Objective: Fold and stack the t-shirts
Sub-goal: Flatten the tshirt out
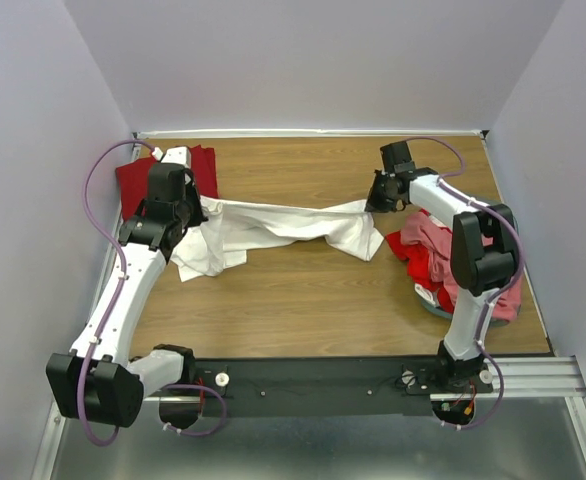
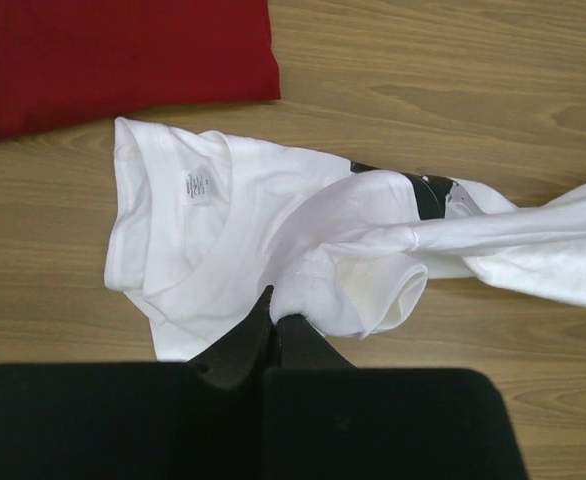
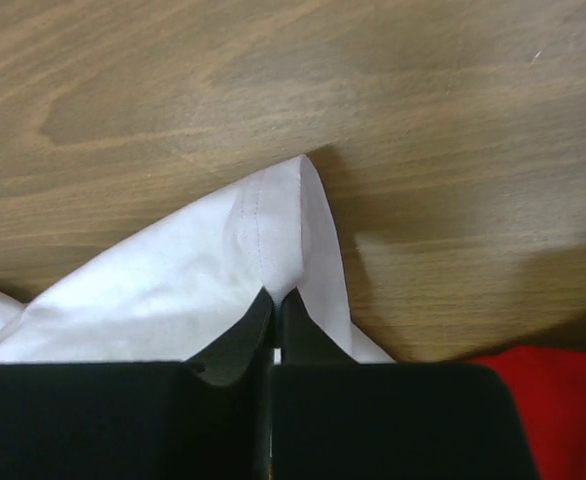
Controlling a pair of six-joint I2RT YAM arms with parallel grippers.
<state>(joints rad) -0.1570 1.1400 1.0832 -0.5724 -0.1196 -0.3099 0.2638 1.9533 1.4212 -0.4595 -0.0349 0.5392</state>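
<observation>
both pairs of jaws, black and filling the bottom of the wrist views, are pressing together on the white t-shirt (image 1: 273,225): the left jaws are pinching a rumpled fold below the collar label (image 2: 197,184), and the right jaws are clamping a stitched hem corner (image 3: 273,235). the shirt is lying twisted like a rope across the middle of the tabletop (image 1: 303,300), bunching at the left end and flaring at the right. a folded dark red t-shirt (image 1: 138,182) is sitting at the far left, just beside the bunched end, and the red and pink t-shirts (image 1: 428,250) are lying heaped at the right edge. the step in hand is probably spreading the white shirt flat. doing it well is likely calling for lifting both ends together and drawing them apart evenly so the twist is falling out, without tugging the hem free. since the left grip is sitting on an inner fold rather than a shoulder, a regrip may be needed. dragging cloth over either neighbour is risking disturbing the folded shirt.
</observation>
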